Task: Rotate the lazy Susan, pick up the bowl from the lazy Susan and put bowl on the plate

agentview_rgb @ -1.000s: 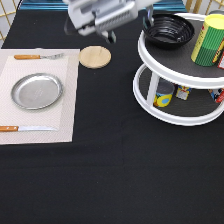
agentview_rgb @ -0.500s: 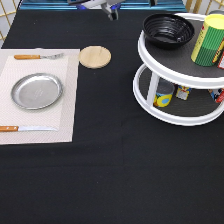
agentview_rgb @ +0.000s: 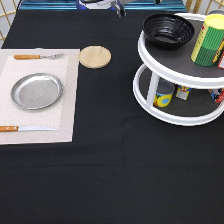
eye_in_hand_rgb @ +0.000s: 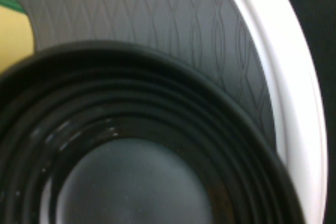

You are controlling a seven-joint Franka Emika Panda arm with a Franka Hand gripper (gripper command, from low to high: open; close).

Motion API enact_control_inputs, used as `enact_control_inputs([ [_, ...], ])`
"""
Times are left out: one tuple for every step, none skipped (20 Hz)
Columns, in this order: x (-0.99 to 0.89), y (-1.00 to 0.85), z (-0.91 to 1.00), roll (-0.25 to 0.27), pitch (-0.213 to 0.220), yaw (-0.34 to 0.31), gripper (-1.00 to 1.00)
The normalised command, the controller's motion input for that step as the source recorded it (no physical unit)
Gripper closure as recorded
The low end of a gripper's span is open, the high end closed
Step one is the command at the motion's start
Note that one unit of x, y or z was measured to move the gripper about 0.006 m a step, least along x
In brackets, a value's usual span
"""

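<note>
The glossy black bowl (agentview_rgb: 168, 29) sits on the top tier of the white lazy Susan (agentview_rgb: 150, 55) at the exterior view's right. The wrist view shows the bowl's ribbed inside (eye_in_hand_rgb: 127, 150) from close by, with the lazy Susan's white rim (eye_in_hand_rgb: 277, 75) beside it. The silver metal plate (agentview_rgb: 37, 91) lies empty on a pale placemat (agentview_rgb: 70, 100) at the exterior view's left. Only a small part of my gripper (agentview_rgb: 117, 7) shows at the exterior view's top edge, up and to the left of the bowl, holding nothing that I can see.
A yellow can (agentview_rgb: 209, 40) stands beside the bowl on the top tier. A can and small boxes stand on the lower tier. A round wooden coaster (agentview_rgb: 95, 56) lies right of the placemat. A fork (agentview_rgb: 37, 57) and a knife (agentview_rgb: 27, 128) flank the plate.
My arm has moved up toward the exterior view's top edge, so it is almost out of the picture. The bowl, plate and lazy Susan have not moved.
</note>
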Motion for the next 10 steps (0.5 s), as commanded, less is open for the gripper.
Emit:
enact_control_inputs([
  [0.00,0.25,-0.24,-0.151,0.000,-0.029,-1.00],
  [0.00,0.20,-0.22,-0.133,0.000,-0.033,-1.00],
  [0.04,0.19,-0.17,-0.105,0.000,-0.039,-1.00],
  [0.14,0.17,-0.13,-0.104,0.000,-0.050,-1.00],
  [0.17,0.08,-0.13,-0.094,0.020,-0.062,-1.00],
  [0.20,0.00,-0.09,-0.073,0.047,-0.066,-1.00],
  [0.20,0.00,-0.12,-0.040,0.065,-0.066,-1.00],
  [0.15,0.00,-0.12,-0.013,0.064,-0.065,-1.00],
  [0.14,-0.01,-0.16,0.000,0.060,-0.060,-1.00],
  [0.14,0.00,-0.18,0.000,0.051,-0.061,-1.00],
])
